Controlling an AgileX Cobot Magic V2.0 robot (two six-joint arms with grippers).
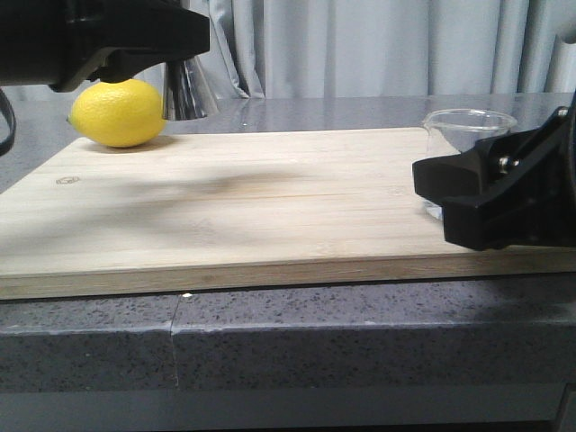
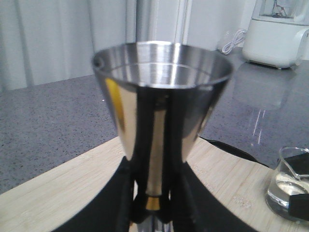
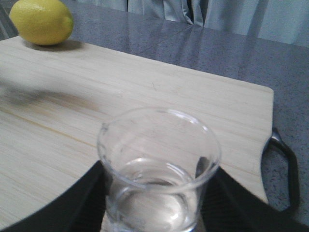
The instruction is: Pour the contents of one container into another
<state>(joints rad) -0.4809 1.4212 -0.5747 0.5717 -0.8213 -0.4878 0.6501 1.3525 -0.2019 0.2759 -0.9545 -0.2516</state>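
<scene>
Front view: a wooden cutting board [image 1: 234, 207] is seen lying on the grey desk [image 1: 270, 333].
Left pincer [image 2: 152, 203]: clenched on the steel jigger [image 2: 161, 106] at its gold-banded waist; the jigger is held upright, lifted above the board.
Right pincer [image 3: 149, 203]: its dark fingers are set at either side of the glass beaker [image 3: 157, 164]; whether it is clamped cannot be told.
Beaker: clear liquid is held inside, between the right pincer's fingers.
Lemon [image 1: 117, 112]: seen just beside the left pincer, well apart from the right.
</scene>
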